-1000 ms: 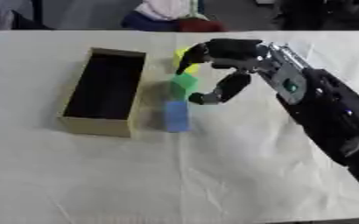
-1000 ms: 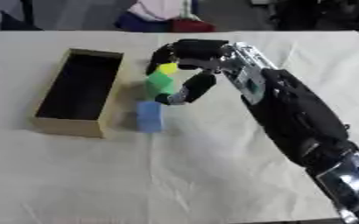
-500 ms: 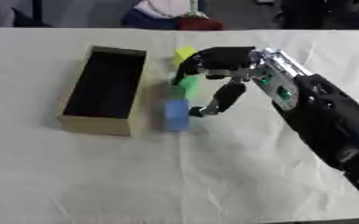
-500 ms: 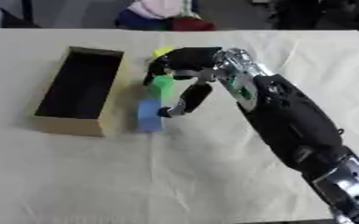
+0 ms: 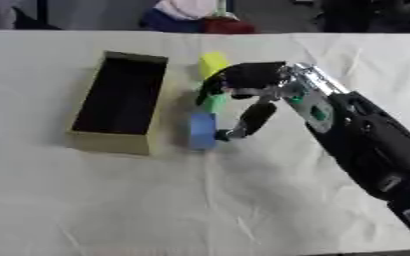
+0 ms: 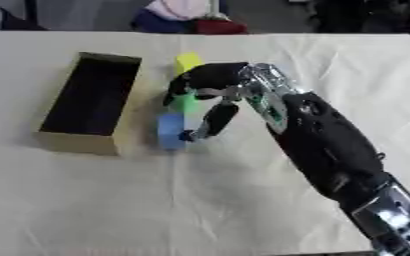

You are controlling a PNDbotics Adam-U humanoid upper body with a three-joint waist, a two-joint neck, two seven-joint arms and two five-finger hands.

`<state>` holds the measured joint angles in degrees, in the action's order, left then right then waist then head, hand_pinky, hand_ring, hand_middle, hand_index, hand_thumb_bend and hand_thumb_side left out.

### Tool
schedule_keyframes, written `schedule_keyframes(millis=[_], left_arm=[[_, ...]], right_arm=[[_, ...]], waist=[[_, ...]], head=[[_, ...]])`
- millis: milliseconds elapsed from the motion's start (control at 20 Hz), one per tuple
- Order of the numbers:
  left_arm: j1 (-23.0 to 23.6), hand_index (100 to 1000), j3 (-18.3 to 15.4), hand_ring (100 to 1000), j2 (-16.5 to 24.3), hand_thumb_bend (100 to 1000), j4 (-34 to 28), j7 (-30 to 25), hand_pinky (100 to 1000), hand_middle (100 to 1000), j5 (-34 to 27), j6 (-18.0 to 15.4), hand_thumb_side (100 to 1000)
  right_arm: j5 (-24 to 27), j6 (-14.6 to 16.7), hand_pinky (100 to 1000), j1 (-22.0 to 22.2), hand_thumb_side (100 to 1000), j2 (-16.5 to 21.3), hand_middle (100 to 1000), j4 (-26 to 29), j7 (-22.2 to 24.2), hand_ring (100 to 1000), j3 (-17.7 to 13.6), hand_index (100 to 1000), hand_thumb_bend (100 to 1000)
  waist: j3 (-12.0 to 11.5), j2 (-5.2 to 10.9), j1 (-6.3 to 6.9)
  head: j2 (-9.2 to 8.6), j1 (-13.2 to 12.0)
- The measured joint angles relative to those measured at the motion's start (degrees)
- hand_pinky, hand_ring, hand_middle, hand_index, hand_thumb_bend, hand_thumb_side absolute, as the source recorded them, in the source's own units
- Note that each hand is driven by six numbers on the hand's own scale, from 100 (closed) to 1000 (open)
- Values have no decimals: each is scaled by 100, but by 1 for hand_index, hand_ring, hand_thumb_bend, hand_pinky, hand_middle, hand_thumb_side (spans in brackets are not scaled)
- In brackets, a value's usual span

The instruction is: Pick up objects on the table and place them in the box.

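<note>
Spread across the whole near and middle scene: a pale cream tablecloth, faintly creased. Beyond its far edge, dark background. There, near the middle, a heap of white, blue and red cloth, too blurred to identify.

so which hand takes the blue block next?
Right. The right hand hangs over the blocks, its thumb tip beside the blue block, near the box. The left hand shows in neither view.
</note>
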<state>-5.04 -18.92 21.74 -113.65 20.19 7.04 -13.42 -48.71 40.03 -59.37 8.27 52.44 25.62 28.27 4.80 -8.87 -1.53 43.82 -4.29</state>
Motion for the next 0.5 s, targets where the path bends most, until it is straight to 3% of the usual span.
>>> schedule_keyframes(millis=[100,500], left_arm=[[-2,823,0,612,0,100,0,-13,738,737,0,3,769],[-7,823,1,611,0,100,0,-20,736,732,0,4,769]], right_arm=[[-64,-85,881,47,623,-26,650,70,-15,820,1,862,357],[-351,-578,886,258,667,-84,669,330,-104,840,34,867,347]], waist=[[-8,-10,0],[-27,-19,0]], head=[[0,4],[0,20]])
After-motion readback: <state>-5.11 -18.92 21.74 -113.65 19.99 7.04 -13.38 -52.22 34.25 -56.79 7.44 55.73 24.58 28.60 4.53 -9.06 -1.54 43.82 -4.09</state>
